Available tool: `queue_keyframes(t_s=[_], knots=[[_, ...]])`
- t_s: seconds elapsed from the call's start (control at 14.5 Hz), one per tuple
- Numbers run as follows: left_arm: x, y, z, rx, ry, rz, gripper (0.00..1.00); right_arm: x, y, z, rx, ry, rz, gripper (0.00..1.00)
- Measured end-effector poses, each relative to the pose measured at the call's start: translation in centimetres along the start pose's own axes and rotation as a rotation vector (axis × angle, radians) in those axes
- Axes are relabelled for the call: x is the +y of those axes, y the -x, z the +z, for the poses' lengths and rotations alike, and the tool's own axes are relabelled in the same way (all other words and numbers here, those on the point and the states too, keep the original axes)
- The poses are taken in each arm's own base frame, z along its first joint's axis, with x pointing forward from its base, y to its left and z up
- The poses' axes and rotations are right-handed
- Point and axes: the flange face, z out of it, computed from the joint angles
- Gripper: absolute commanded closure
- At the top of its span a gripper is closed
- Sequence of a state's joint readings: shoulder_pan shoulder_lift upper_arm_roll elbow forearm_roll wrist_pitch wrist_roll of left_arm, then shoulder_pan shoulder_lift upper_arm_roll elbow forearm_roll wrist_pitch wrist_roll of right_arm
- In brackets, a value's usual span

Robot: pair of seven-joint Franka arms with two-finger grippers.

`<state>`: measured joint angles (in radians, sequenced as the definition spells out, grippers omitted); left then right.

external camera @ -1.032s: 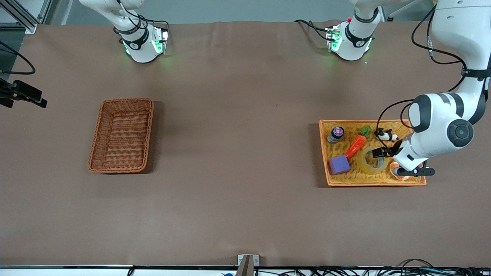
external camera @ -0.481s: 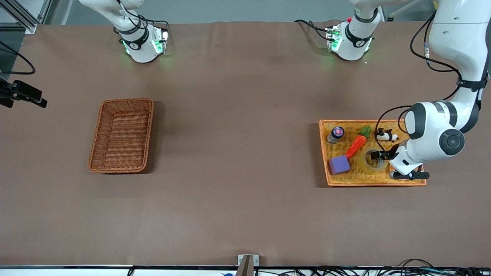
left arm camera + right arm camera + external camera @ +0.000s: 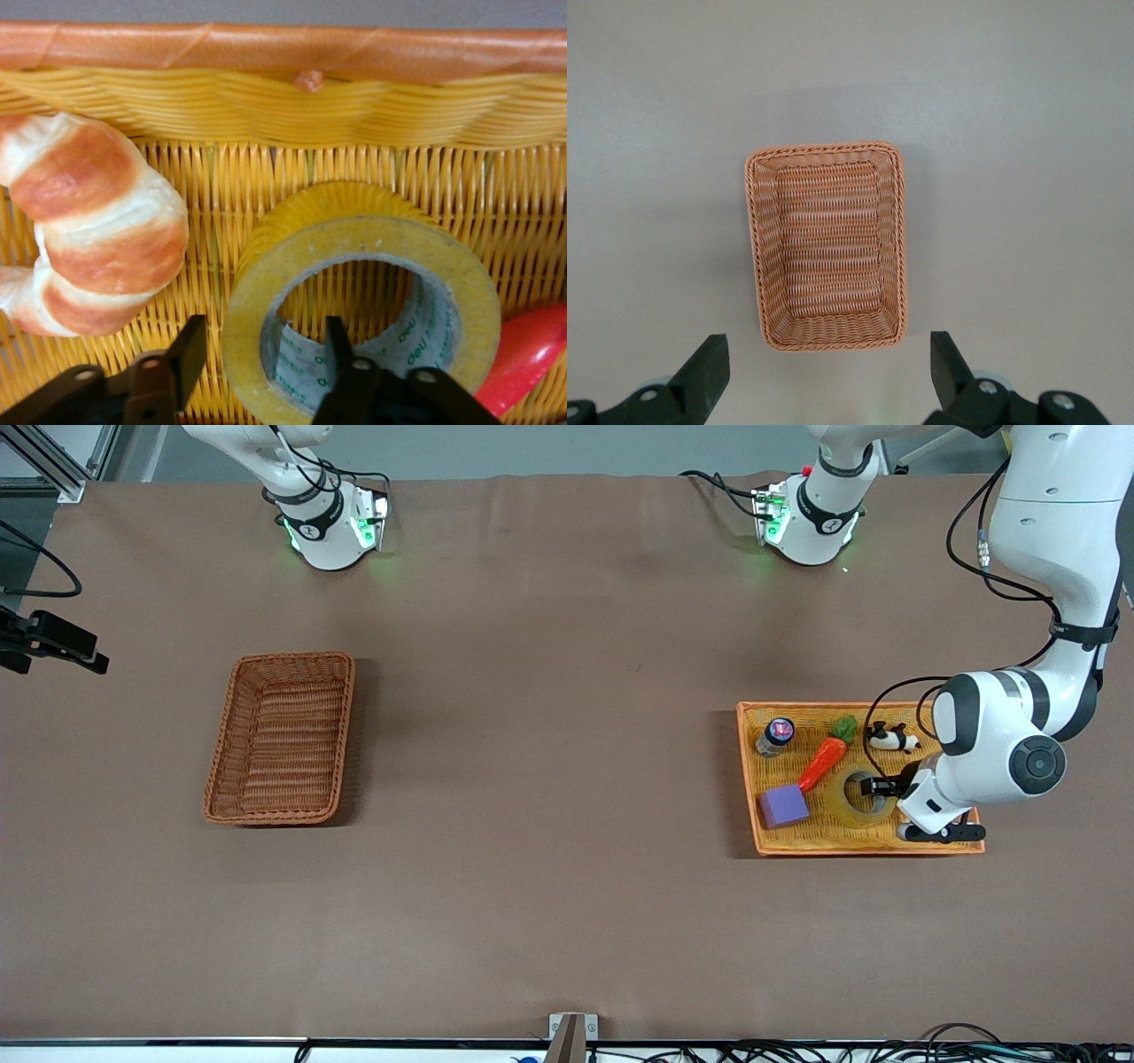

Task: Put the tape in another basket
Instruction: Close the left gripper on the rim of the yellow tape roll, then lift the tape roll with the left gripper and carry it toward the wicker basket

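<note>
The tape (image 3: 842,803), a yellowish roll with a grey core, lies flat in the yellow-orange woven tray (image 3: 868,849) at the left arm's end of the table. My left gripper (image 3: 886,795) is down on it. In the left wrist view the left gripper (image 3: 263,345) straddles the wall of the tape (image 3: 354,232): one finger stands outside the ring, the other inside the core, with a small gap still showing. The reddish-brown basket (image 3: 292,658) sits empty toward the right arm's end. My right gripper (image 3: 828,354) hangs open high over the basket (image 3: 824,150).
Sharing the tray with the tape are a purple block (image 3: 783,806), a toy carrot (image 3: 822,763), a small jar (image 3: 776,735) and a panda figure (image 3: 890,737). A croissant (image 3: 97,221) lies right beside the roll, by the tray's rim (image 3: 266,53).
The left arm has sunk lower over the tray, and its fingers have drawn in from wide open to close around the roll's wall. The right arm has not moved.
</note>
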<state>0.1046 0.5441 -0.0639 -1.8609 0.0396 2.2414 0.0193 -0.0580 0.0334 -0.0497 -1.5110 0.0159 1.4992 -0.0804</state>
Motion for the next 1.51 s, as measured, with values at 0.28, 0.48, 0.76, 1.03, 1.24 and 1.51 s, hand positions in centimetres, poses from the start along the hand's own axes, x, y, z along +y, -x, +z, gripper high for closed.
queue_keyframes(t_s=[0.28, 0.48, 0.76, 1.03, 1.24, 1.51], knots=[[-0.1, 0.0, -1.6, 0.020, -0.004, 0.000, 0.94, 0.0, 0.0, 0.0, 0.000, 0.000, 0.000, 0.00], [-0.8, 0.6, -7.0, 0.054, -0.012, -0.013, 0.97, 0.0, 0.0, 0.0, 0.000, 0.000, 0.000, 0.00], [2.7, 2.3, -16.0, 0.133, -0.016, 0.038, 0.97, 0.0, 0.0, 0.0, 0.000, 0.000, 0.000, 0.00], [16.2, 4.1, -16.5, 0.125, 0.004, 0.101, 0.97, 0.0, 0.0, 0.0, 0.000, 0.000, 0.000, 0.00], [27.3, 6.0, -14.6, 0.107, 0.008, 0.109, 0.98, 0.0, 0.0, 0.0, -0.001, 0.000, 0.001, 0.00], [42.7, 10.2, -10.1, 0.075, 0.009, 0.092, 0.98, 0.5, 0.1, -0.4, 0.009, 0.000, 0.010, 0.00]])
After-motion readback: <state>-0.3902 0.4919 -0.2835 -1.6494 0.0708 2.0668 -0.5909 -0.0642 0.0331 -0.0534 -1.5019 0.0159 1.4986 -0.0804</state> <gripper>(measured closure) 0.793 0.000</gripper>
